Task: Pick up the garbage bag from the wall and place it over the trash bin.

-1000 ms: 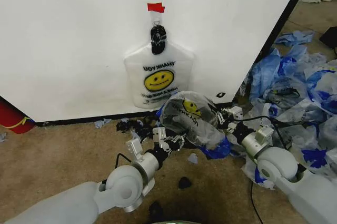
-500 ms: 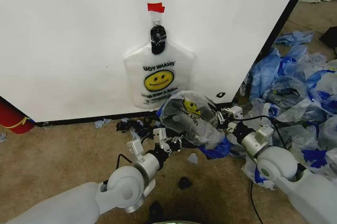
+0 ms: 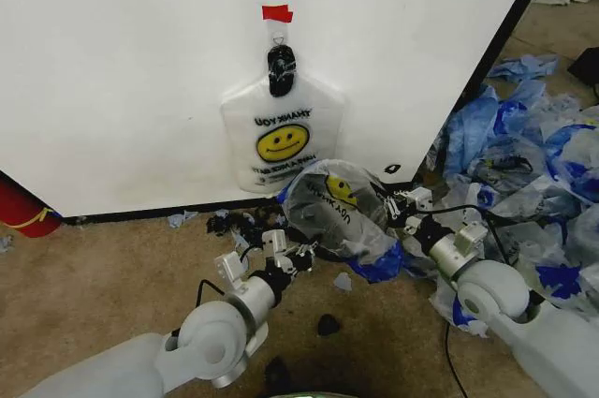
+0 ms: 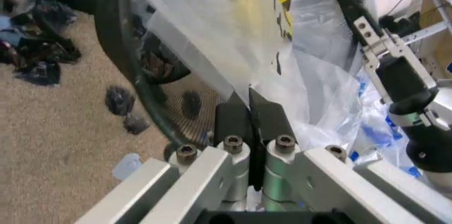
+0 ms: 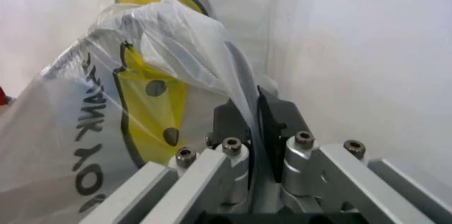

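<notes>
left gripper (image 3: 298, 254) and right gripper (image 3: 398, 206) stretch the garbage bag (image 3: 332, 211) over the trash bin (image 3: 323, 250) in head view. left wrist: we're pinching film beside the rim. right wrist: same pinch. next, probably pull down evenly.

Bag hanging on wall (image 3: 282, 140), centre of head view: "THANK YOU" in black, mirror-reversed, above yellow smiley; smaller lines beneath unreadable.
Garbage bag (image 3: 337, 213), just below and right: black lettering, partly legible, apparently "THANK YOU" reversed.
</notes>
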You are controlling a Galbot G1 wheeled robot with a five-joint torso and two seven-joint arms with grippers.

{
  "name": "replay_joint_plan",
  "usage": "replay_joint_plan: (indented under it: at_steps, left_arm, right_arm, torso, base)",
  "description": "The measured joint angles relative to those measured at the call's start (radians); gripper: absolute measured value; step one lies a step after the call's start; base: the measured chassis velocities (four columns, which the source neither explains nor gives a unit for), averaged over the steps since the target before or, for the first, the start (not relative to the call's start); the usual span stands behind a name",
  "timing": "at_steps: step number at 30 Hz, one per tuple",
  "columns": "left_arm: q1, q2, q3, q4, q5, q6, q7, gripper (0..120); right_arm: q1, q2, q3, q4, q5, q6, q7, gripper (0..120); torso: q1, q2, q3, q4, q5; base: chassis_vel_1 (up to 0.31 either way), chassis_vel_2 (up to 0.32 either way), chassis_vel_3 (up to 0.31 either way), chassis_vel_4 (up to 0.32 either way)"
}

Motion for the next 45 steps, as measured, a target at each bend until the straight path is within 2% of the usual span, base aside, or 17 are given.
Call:
replay_joint_plan:
  at_steps: [7,22,30,45]
  left_arm:
    - [0.086,0.027,-0.071,-0.049,0.014,0.001,0.008,0]
    - [0.243,0.038,-0.193,-0.038,0.083,-0.001,0.042,0]
    - [0.244,0.034,-0.197,-0.026,0.086,-0.004,0.047,0]
    - [0.199,0.002,-0.135,0.027,0.092,-0.015,0.059,0]
  right_arm:
    - [0.007,0.01,0.001,0.003,0.044,-0.007,0.015,0]
    - [0.029,0.015,0.003,0.012,0.178,-0.021,0.035,0]
    - [0.037,0.019,0.004,0.007,0.2,-0.024,0.037,0]
    - [0.045,0.008,0.017,0.011,0.298,-0.039,0.055,0]
  torso:
    - [0.0,0.0,0.0,0.0001,0.0002]
    - [0.0,0.0,0.0,0.0001,0.0001]
    - [0.0,0.0,0.0,0.0,0.0001]
    - [0.0,0.0,0.0,0.0,0.0001]
  base:
    - [0.0,0.0,0.0,0.0]
    - [0.0,0.0,0.0,0.0]
    - [0.0,0.0,0.0,0.0]
    - [0.0,0.0,0.0,0.0]
